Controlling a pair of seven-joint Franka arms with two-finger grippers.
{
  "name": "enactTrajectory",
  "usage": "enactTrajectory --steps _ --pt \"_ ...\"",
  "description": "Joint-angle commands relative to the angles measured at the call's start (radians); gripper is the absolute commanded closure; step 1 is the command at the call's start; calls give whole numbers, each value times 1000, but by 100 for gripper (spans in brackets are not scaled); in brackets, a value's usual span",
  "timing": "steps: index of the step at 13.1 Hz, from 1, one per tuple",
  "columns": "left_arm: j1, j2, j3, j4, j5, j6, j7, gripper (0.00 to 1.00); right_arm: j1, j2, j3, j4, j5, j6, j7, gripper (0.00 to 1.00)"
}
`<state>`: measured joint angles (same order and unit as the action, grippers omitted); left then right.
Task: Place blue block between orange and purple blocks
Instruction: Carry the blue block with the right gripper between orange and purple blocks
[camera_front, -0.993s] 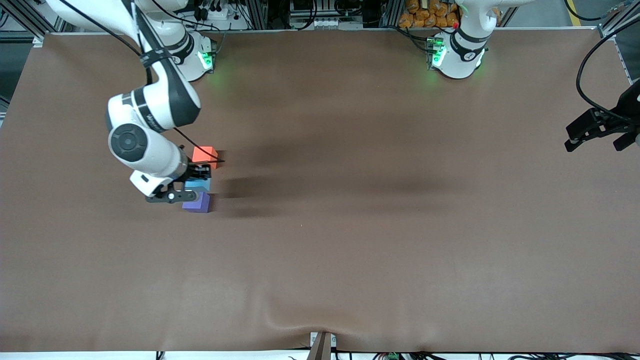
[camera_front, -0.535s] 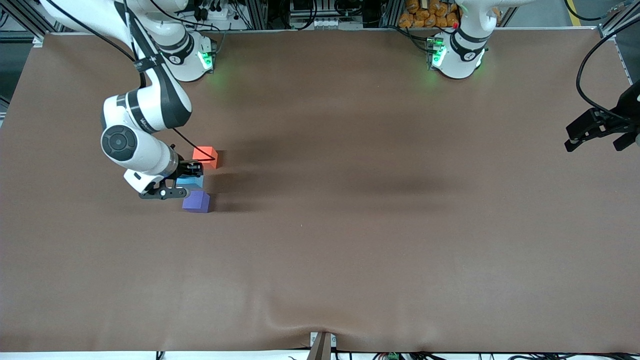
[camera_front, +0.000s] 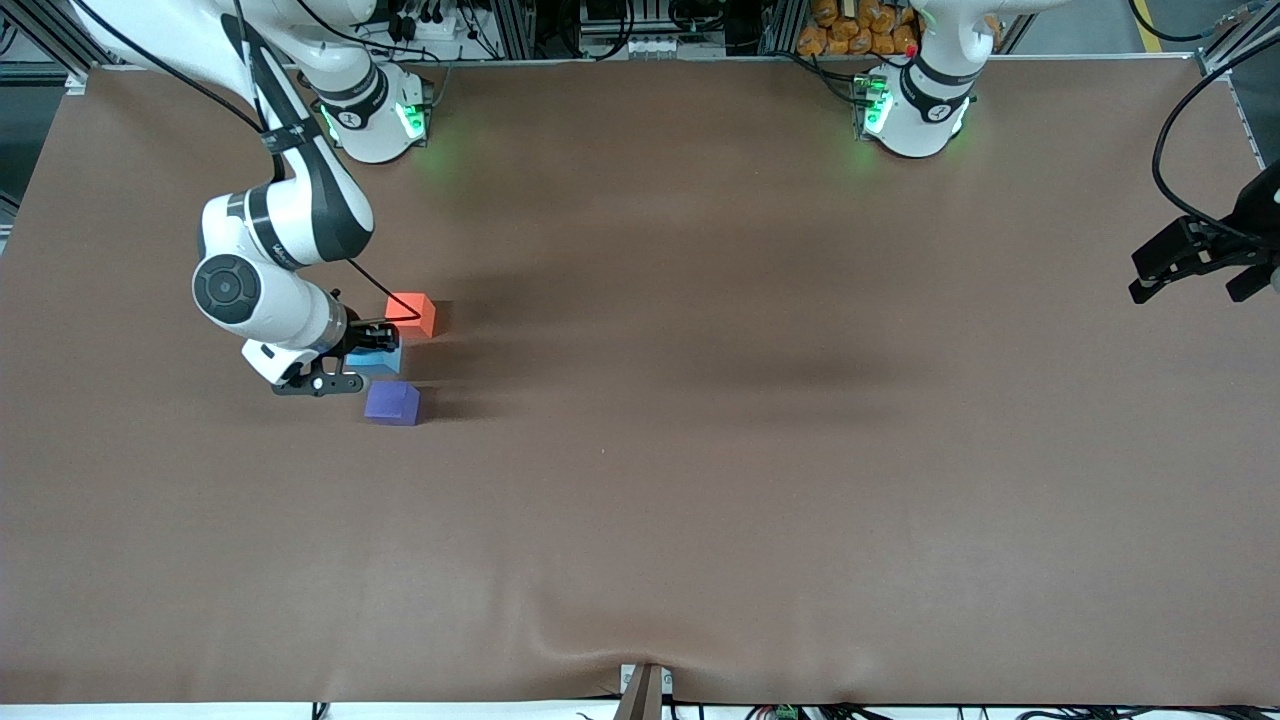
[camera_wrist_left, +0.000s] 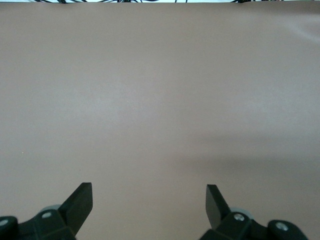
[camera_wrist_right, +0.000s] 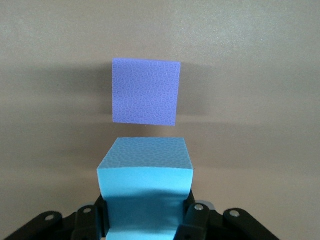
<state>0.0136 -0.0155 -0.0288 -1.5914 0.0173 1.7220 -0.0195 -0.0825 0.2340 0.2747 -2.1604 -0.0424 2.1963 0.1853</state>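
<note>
The light sky-blue block (camera_front: 378, 361) is between the fingers of my right gripper (camera_front: 366, 352), which is shut on it low over the table. The orange-red block (camera_front: 412, 313) sits on the table just farther from the front camera. The violet-purple block (camera_front: 392, 403) sits just nearer. The right wrist view shows the blue block (camera_wrist_right: 145, 170) in my right gripper (camera_wrist_right: 145, 212) with the purple block (camera_wrist_right: 145, 92) a small gap ahead; the orange block is out of that view. My left gripper (camera_front: 1195, 268) waits open and empty at the left arm's end, also seen in its wrist view (camera_wrist_left: 149, 200).
The brown table cover (camera_front: 700, 450) has a wrinkle near its front edge (camera_front: 640, 655). A black cable (camera_front: 385, 292) runs from the right arm across the orange block. The left wrist view shows only bare cover (camera_wrist_left: 160, 100).
My right gripper has moved toward the right arm's end of the table, and the blue block has moved with it. The orange and purple blocks and the left arm have not moved.
</note>
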Motion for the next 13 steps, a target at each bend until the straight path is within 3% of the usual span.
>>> enactTrajectory --steps 1,13 --pt "2 0 -3 11 -8 -18 15 0 -16 -33 12 -53 18 36 -21 59" --pt "2 5 -3 11 -8 -18 15 0 -11 -13 12 -94 18 121 -20 60"
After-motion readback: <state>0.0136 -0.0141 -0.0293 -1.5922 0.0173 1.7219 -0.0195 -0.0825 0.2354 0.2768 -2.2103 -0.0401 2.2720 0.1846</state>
